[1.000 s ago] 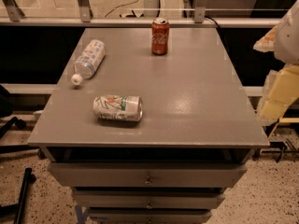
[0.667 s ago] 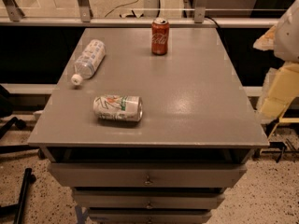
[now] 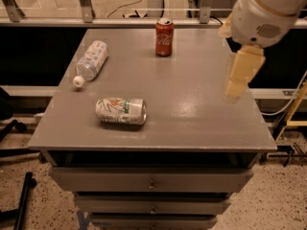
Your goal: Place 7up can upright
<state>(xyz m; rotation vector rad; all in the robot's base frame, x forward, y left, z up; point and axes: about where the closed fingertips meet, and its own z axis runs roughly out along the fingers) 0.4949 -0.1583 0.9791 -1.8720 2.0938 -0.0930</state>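
In the camera view, we take the 7up can (image 3: 121, 110) as our landmark. It lies on its side on the grey table (image 3: 192, 123), its length running left to right and its silver end facing right. It sits in the front-left part of the tabletop, a little back from the near edge, and nothing touches it.

Behind the 7up can and to its left lies a clear plastic bottle (image 3: 91, 60), also on its side. Its white cap (image 3: 78, 81) points toward the table's left edge, and the bottle is clear of the can. Farther behind the 7up can and a little to its right, a red cola can (image 3: 164, 31) stands upright near the far edge, well apart from it.

The gripper (image 3: 235, 87) hangs to the right of the 7up can, well apart from it, above the right side of the table. It is pale and slanted down-left beneath the robot's white arm (image 3: 264, 11). It holds nothing that we can see, and we cannot tell whether it is spread or closed.

Below the 7up can, under the tabletop, we see stacked drawers (image 3: 151, 181) with small knobs, and the speckled floor (image 3: 288, 200) around them.
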